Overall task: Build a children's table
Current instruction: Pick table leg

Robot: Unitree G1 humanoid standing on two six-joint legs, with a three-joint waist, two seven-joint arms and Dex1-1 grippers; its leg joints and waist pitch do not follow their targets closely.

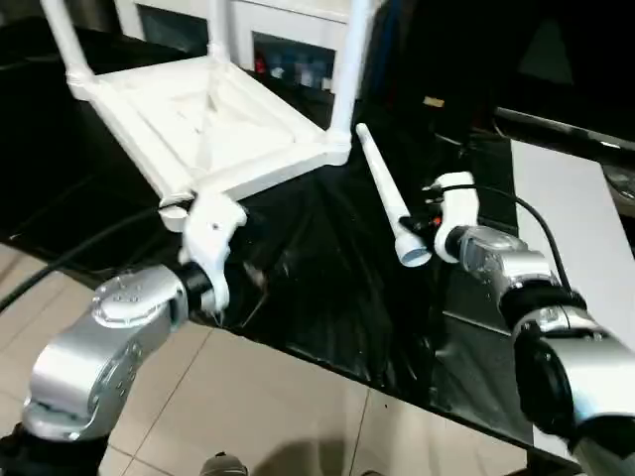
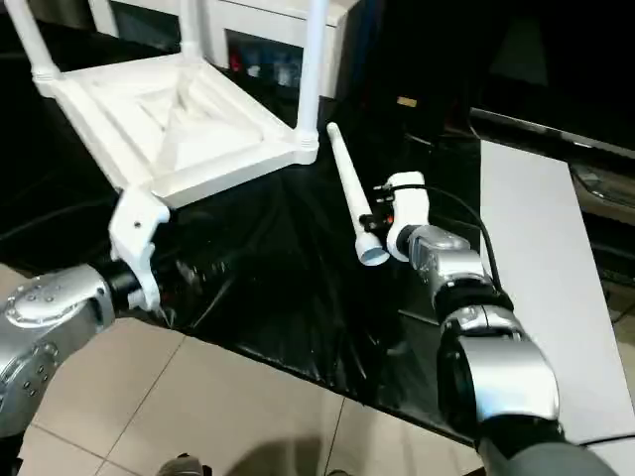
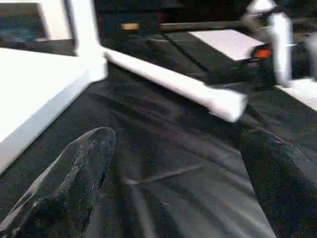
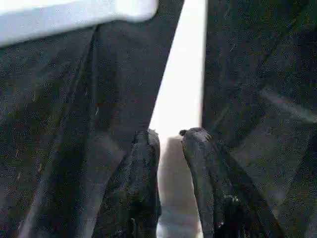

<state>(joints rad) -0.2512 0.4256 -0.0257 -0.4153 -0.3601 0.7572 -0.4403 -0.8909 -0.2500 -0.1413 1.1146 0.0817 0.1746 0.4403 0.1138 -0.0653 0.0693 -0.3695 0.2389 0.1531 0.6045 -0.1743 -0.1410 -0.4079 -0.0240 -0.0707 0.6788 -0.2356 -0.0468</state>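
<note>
Where things lie: As the black-covered counter (image 1: 327,297) carries everything, the loose leg (image 1: 385,195) lies at near right, its wide socket end toward the robot, its thin tip reaching toward the tabletop (image 1: 213,124), which rests upside down at far left with three legs standing up from its corners.
Handling: Hollow white plastic, likely light, stiff and slick; the thick end looks like the surest hold.
Left gripper (image 3: 173,163): spread wide, holding nothing, hovering over the counter just near the tabletop's near corner.
Right gripper (image 4: 171,141): fingers (image 4: 143,163) drawn close on either side of the leg's thick end, seemingly pinching it.
</note>
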